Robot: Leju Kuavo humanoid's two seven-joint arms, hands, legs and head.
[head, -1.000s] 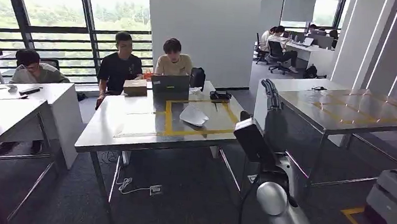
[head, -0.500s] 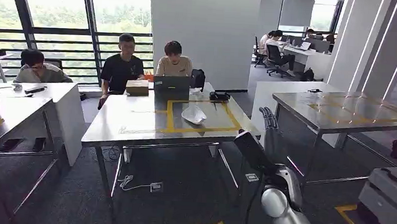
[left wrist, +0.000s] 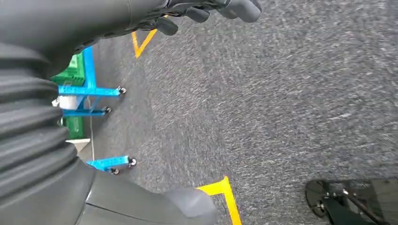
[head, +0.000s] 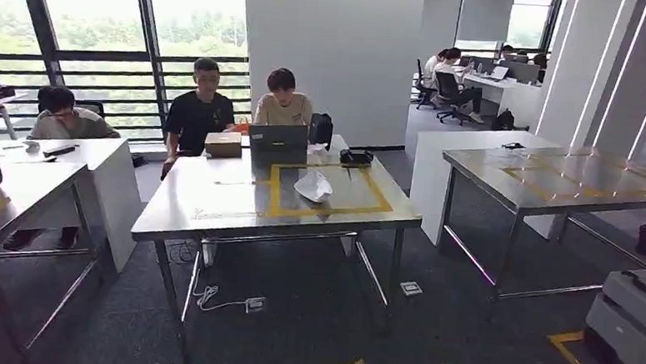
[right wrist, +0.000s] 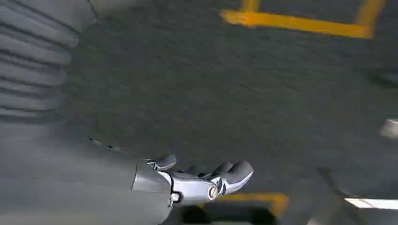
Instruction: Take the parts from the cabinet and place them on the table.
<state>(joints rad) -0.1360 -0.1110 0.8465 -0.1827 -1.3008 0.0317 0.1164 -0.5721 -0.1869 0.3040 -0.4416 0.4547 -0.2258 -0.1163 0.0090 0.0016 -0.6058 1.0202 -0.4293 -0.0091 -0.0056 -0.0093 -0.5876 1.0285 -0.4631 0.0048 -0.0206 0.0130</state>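
Blurred wrist views, cropped edges

The right hand [right wrist: 197,180] was motion-blurred, but its fingers [right wrist: 237,171] could still be seen against the grey floor [right wrist: 244,93], loosely curled. The left hand [left wrist: 141,14] was cut off by the picture's edge, with part of its fingers [left wrist: 239,8] out of frame. Beyond those fingers, a blue wheeled frame [left wrist: 91,98] was partly hidden. On the table [head: 218,201], the white part [head: 313,185] was too small to identify.

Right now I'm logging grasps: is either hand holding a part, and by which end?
Nothing is held. The left hand and right hand hang over carpet, holding nothing.
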